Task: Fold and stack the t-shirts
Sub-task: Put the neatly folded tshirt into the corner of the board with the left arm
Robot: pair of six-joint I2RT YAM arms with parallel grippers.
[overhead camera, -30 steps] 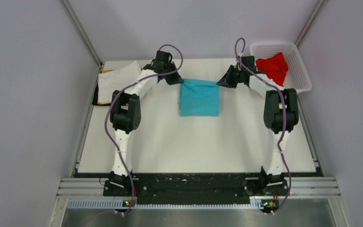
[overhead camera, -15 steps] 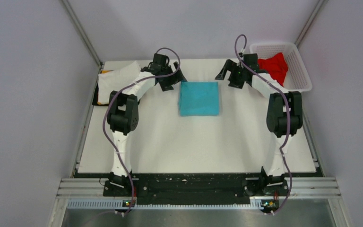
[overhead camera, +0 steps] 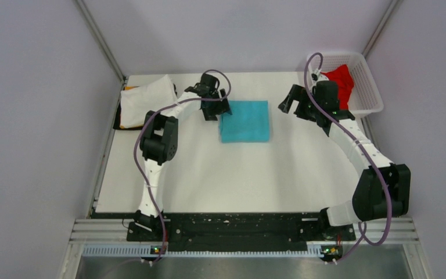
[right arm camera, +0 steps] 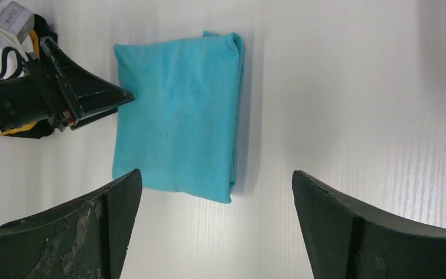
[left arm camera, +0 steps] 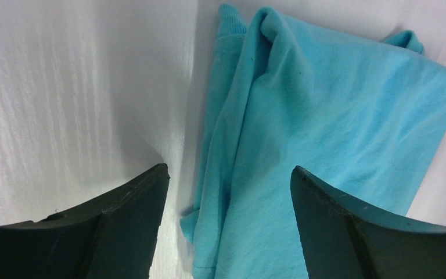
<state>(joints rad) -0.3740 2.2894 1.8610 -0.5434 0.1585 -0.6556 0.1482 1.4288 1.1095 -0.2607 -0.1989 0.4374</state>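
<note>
I am viewing left gripper (left arm camera: 226, 180) and right gripper (right arm camera: 215, 180) gaping wide, empty; both wrist views are showing the folded turquoise t-shirt (left arm camera: 325, 128) and its soft, layered edge.

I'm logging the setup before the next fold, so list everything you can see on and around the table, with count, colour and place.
turquoise t-shirt: one, turquoise-blue, folded flat at the table's far middle
red t-shirt: one, red, bunched in the basket
white t-shirt: one, white, on top of the pile at the far left
orange cloth: a sliver, orange, under the white t-shirt
black cloth: a sliver, black, under the same pile
basket: one, white mesh, far right corner
table: one, white
left gripper: one, black, open, over the turquoise t-shirt's left edge
right gripper: one, black, open, right of that shirt, holding nothing
</note>
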